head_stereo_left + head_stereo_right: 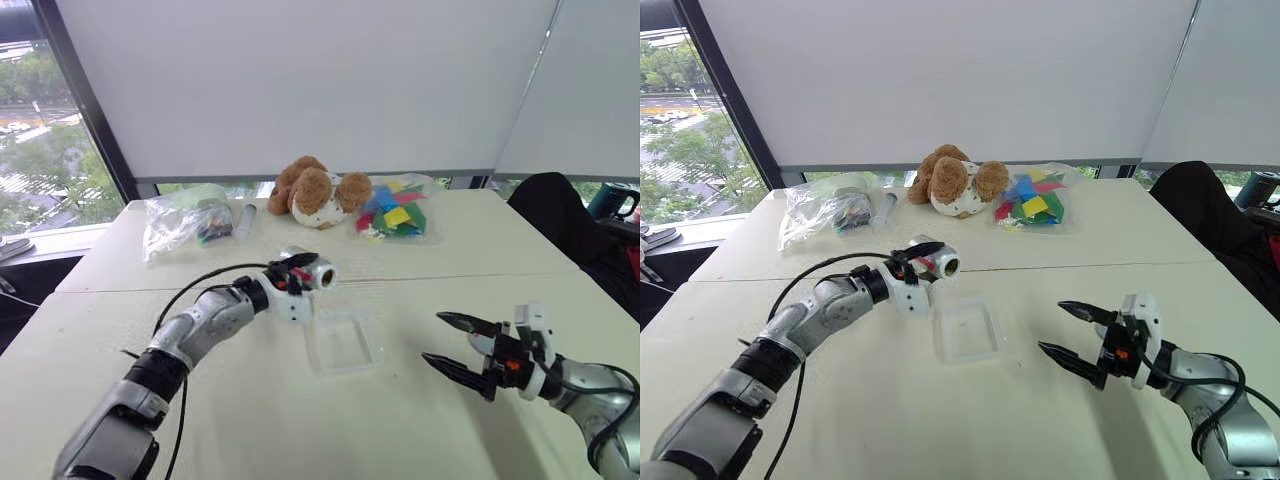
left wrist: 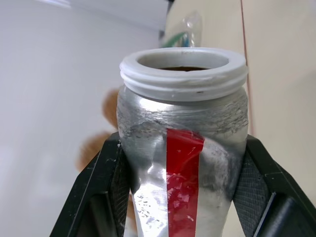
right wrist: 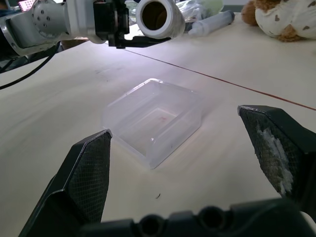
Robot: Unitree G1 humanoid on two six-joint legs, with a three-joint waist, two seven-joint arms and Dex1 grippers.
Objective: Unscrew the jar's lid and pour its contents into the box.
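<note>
Left claw [image 1: 296, 272] clamped on jar [image 1: 312, 270] mid-body, lid off, tipped level nr box [image 1: 343, 342]. Foil-wrapped plastic, light, prob dents easily. Right claw [image 1: 450, 343] wide open, empty.

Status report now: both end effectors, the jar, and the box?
Left end effector shut on jar, lid off, mouth level, beside box. Right end effector open, empty. Box looks empty; nothing in the way.

A brown teddy bear [image 1: 315, 192] lies between two clear bags [image 1: 185, 220] [image 1: 398, 210] at the table's [image 1: 500, 250] far edge.
</note>
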